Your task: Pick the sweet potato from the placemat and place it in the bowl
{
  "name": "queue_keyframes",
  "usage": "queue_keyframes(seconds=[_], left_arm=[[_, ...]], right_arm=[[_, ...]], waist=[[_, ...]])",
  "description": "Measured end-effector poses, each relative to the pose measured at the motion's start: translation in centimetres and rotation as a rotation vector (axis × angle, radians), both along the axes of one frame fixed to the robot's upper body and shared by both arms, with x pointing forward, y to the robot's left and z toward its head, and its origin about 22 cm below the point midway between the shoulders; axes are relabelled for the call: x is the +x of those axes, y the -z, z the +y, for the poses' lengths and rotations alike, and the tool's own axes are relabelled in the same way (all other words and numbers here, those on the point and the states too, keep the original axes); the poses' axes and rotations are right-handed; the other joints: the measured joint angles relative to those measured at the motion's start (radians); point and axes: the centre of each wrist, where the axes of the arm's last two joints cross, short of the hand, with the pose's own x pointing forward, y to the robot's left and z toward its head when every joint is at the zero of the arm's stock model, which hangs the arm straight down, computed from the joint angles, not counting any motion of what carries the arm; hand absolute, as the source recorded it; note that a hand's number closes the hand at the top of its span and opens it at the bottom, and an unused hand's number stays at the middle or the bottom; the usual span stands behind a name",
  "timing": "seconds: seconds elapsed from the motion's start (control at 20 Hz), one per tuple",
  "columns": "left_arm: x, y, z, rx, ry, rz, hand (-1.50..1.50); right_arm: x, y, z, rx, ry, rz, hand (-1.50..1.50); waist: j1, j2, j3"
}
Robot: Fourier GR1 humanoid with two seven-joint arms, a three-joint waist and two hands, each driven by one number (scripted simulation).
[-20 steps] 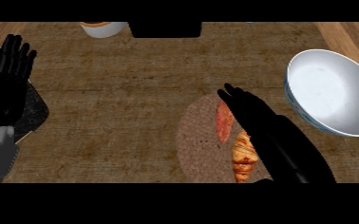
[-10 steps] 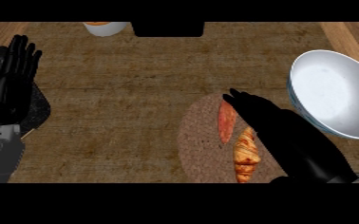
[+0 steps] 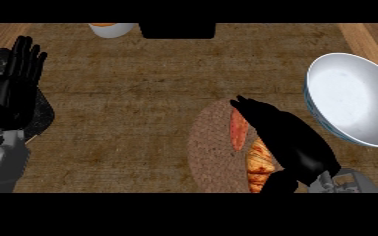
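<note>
The sweet potato [image 3: 239,129], reddish-orange, lies on the round brown woven placemat [image 3: 210,147] at the lower right. My right hand [image 3: 284,140] lies over the mat's right half, fingers stretched along the sweet potato's right side and touching it, hiding part of it. The white bowl [image 3: 345,97] with a blue rim stands at the right edge, just beyond that hand. My left hand [image 3: 18,80] rests open at the left edge, fingers up.
A golden croissant [image 3: 260,167] lies on the placemat's lower part, beside my right hand. A white cup [image 3: 112,29] and a black box [image 3: 177,30] stand at the counter's far edge. A dark object [image 3: 40,117] lies under my left hand.
My right hand has barely moved along the sweet potato, its fingertips still near the sweet potato's upper end. The left hand has barely shifted.
</note>
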Motion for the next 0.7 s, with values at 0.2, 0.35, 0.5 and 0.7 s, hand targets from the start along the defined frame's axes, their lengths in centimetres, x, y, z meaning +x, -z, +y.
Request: queue_keyframes(seconds=[0.2, 0.35, 0.5, 0.7], left_arm=[[-0.3, -0.4, 0.2, 0.005, 0.005, 0.002, 0.0], [0.2, -0.1, -0.1, 0.008, 0.004, 0.003, 0.0], [0.0, 0.3, 0.0, 0.005, 0.004, 0.004, 0.0], [0.1, 0.6, 0.2, 0.007, -0.003, 0.002, 0.0]], right_arm=[[1.1, 1.8, -0.5, -0.018, 0.026, 0.018, -1.5], [2.0, 3.1, -1.1, -0.032, 0.045, 0.028, -1.5], [2.2, 4.7, -0.8, -0.033, 0.055, 0.032, -1.5], [3.2, 6.1, -1.6, -0.022, 0.047, 0.022, -1.5]], waist=[[0.001, 0.0, 0.0], [-0.001, 0.0, 0.0], [0.0, 0.0, 0.0], [-0.001, 0.0, 0.0]])
